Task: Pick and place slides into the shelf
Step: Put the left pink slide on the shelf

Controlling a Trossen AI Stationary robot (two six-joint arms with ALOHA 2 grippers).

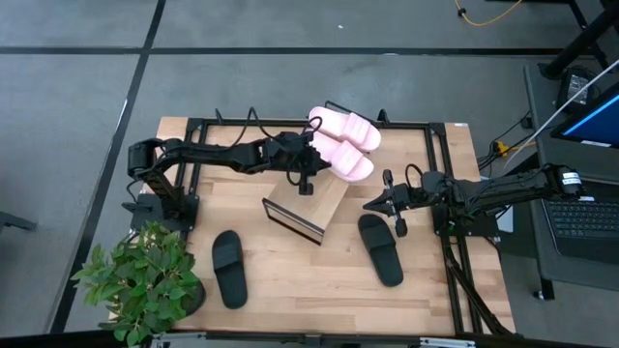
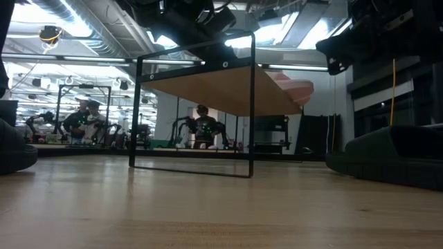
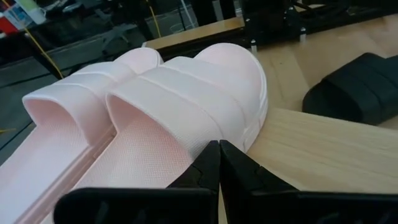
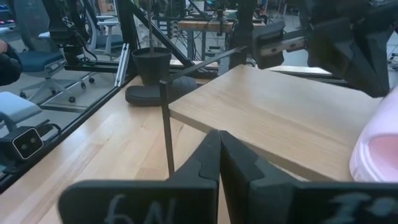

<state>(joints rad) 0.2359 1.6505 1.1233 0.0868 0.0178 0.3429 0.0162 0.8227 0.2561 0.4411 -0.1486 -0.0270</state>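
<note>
**High view: both claws shut, pink pair on the shelf, black pair on the worktop**

Left claw (image 1: 306, 186) hangs over the shelf (image 1: 311, 205), fingers pressed together, holding nothing. In the left wrist view its tips (image 3: 219, 163) sit right at the edge of the nearer pink slide (image 3: 186, 106), with the second pink slide (image 3: 81, 118) touching alongside. Both pink slides (image 1: 343, 140) lie at the upper end of the shelf, near the worktop's far edge.

Right claw (image 1: 372, 204) is also closed and empty, just beside the shelf's right side, above the worktop (image 1: 290, 280).

One black slide (image 1: 380, 248) lies below the right claw, toward the worktop's near right corner. The other black slide (image 1: 229, 268) lies near the front edge, left of the shelf, beside a potted plant (image 1: 140, 280) at the near left corner.
</note>
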